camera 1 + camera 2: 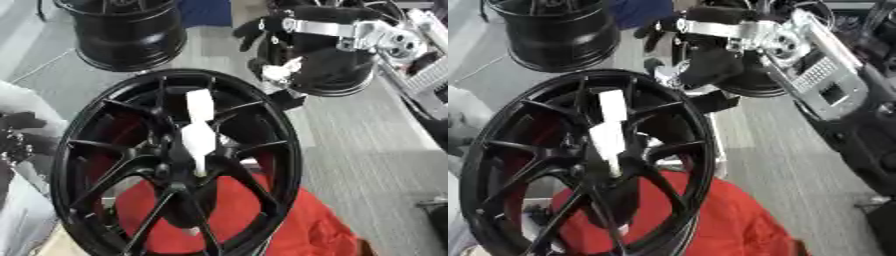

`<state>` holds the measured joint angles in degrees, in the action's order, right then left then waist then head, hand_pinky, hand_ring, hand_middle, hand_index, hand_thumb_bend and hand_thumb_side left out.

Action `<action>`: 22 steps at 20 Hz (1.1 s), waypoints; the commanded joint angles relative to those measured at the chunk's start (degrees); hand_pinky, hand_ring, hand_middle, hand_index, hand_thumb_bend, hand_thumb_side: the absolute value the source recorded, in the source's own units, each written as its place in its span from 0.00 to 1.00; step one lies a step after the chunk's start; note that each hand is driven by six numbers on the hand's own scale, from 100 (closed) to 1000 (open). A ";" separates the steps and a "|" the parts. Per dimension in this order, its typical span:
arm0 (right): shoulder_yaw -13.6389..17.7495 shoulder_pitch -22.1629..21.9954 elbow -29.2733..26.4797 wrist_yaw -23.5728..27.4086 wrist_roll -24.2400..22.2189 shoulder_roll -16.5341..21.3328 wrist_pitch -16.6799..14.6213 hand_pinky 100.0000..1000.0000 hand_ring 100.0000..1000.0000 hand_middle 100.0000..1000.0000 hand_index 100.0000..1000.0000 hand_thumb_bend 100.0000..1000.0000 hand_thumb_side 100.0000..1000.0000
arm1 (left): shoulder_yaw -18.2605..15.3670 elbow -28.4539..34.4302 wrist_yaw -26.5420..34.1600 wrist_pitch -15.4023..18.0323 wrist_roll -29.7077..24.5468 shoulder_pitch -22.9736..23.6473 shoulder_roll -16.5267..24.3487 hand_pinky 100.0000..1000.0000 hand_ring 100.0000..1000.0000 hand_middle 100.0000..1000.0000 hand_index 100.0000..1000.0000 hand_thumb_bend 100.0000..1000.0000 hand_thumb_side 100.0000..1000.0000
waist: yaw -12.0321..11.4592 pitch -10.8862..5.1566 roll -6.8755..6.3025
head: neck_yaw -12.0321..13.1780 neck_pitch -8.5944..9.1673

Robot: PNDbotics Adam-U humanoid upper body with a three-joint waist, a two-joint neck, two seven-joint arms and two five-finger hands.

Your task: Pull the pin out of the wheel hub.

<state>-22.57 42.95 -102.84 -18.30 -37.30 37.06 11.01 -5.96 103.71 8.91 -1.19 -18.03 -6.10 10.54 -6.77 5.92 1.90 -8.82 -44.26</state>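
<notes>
Right hand [273,67] in the left eye view hangs beyond the upper right of the wheel's rim, fingers curled round something small and white; the white pin [199,132] stands in the hub's centre, below-left of it. Right eye view: the same hand [702,62] sits beyond the rim's upper right; the pin [609,130] is well apart.

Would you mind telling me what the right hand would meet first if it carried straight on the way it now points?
Probably the upper rim of the black wheel. The right hand hangs with fingers nearly sideways just above and behind it, though depth is unclear; the white pin sits farther along.
</notes>
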 commanded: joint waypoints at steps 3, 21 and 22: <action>-0.98 2.93 3.50 -5.43 -4.60 -1.95 -1.66 0.41 0.45 0.81 0.95 0.00 0.69 | 0.17 0.61 -0.35 0.08 -0.44 -0.82 0.87 0.53 0.55 0.63 0.75 0.00 0.85 | -0.31 -0.46 0.06 | -0.59 0.14; -3.25 5.27 6.43 -9.01 -11.33 -5.38 -3.49 0.39 0.41 0.81 0.94 0.00 0.75 | 0.25 0.43 -0.42 -0.12 -0.72 -1.11 0.78 0.53 0.55 0.63 0.75 0.00 0.86 | -1.00 -0.46 0.55 | -0.86 0.14; -3.30 5.32 6.32 -8.93 -11.40 -5.45 -3.47 0.39 0.41 0.81 0.94 0.00 0.74 | 0.25 0.42 -0.42 -0.12 -0.74 -1.11 0.77 0.53 0.55 0.63 0.75 0.00 0.86 | -1.02 -0.47 0.55 | -0.88 0.14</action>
<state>-26.26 46.91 -95.91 -27.20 -48.50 31.02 7.60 -5.82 103.39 8.51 -1.47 -18.59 -6.54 10.54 -7.79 6.04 2.58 -9.53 -44.26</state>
